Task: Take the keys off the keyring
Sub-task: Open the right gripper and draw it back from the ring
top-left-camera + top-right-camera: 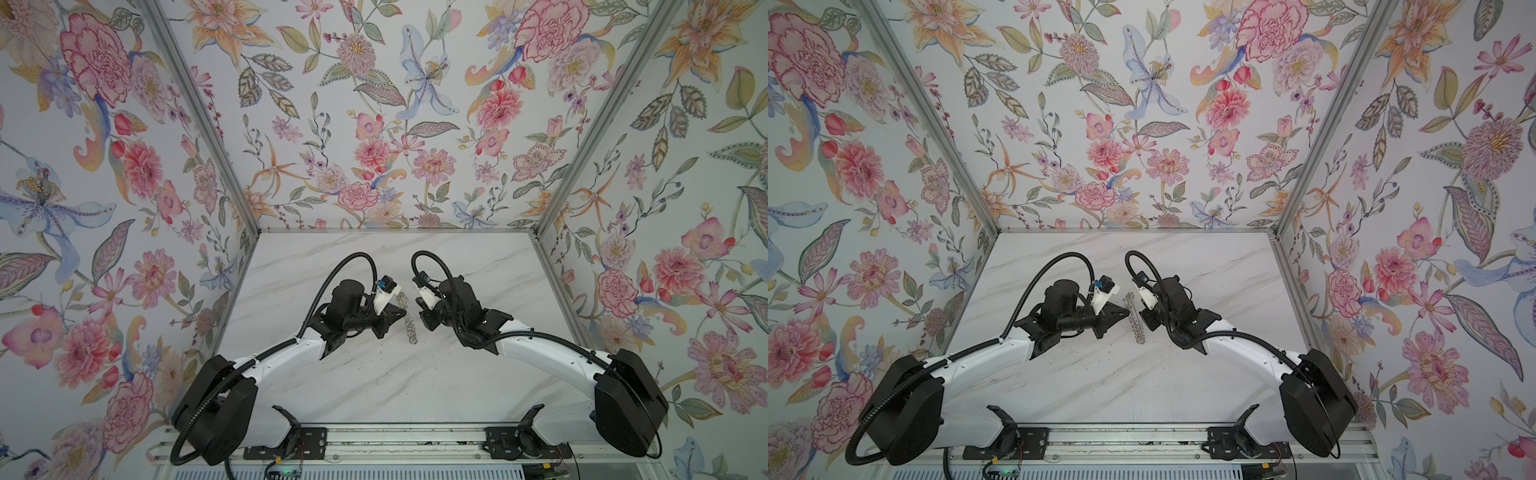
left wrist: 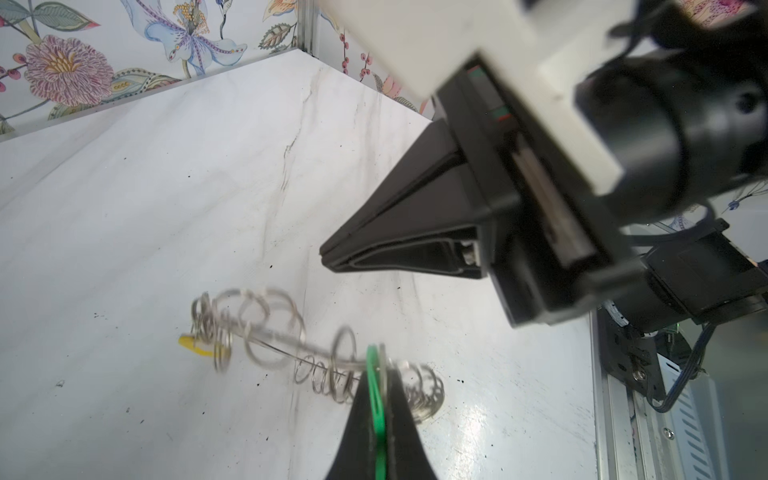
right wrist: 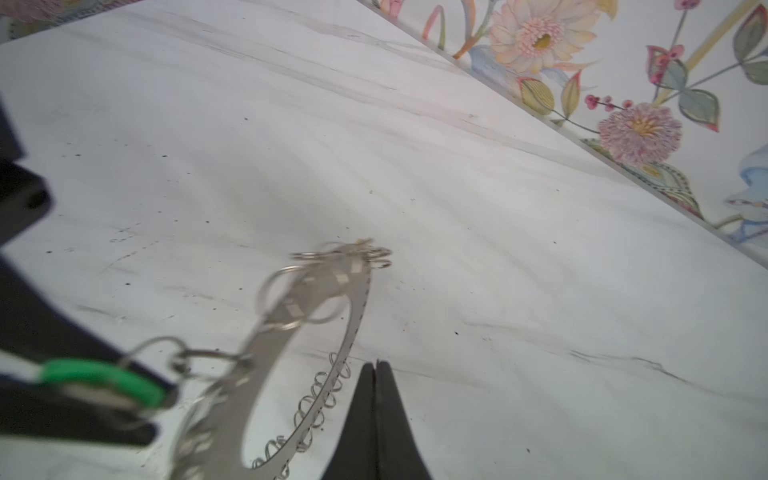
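Observation:
My left gripper (image 2: 376,370) is shut on the green tag (image 2: 375,395) of one key, seen also as the green tag (image 3: 104,376) in the right wrist view. A small wire loop links that key to the keyring (image 3: 286,328), a flat grey metal ring fringed with wire loops. The keyring (image 1: 409,321) stands on edge between the two grippers in both top views. A yellow tag (image 2: 198,348) shows at the keyring's (image 2: 286,338) far end. My right gripper (image 3: 376,365) is shut and empty, close beside the ring's rim without touching it. The right gripper (image 1: 423,316) faces the left gripper (image 1: 400,311).
The marble tabletop (image 1: 374,386) carries small dark specks. Floral walls with metal corner posts (image 1: 598,124) close in the back and both sides. A metal rail (image 1: 374,440) with the arm bases runs along the front edge.

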### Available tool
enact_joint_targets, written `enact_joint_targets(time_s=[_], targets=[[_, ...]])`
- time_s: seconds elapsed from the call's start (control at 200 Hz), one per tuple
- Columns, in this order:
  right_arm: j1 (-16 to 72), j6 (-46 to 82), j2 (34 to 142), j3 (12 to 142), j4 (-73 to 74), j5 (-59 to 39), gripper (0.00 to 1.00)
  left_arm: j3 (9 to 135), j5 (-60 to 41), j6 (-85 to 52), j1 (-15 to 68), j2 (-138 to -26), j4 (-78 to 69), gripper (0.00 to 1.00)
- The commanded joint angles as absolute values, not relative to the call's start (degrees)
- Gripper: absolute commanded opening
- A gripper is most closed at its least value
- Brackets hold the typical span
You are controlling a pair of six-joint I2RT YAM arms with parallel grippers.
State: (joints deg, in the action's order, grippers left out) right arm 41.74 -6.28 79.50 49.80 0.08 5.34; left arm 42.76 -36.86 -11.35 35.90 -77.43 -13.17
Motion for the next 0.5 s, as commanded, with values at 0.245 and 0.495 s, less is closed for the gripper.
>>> enact_joint_targets(time_s=[0.245,0.495], targets=[[39.8,-5.9,79.0,47.3,0.2,8.2,0.00,47.2,-41.1,-7.1,36.3,-77.6,-12.5,0.00],[33.6,-2.9,75.8,44.4,5.0,-25.0,0.02,48.5,-45.4,-5.5,34.7,-79.6,-11.3,0.00]])
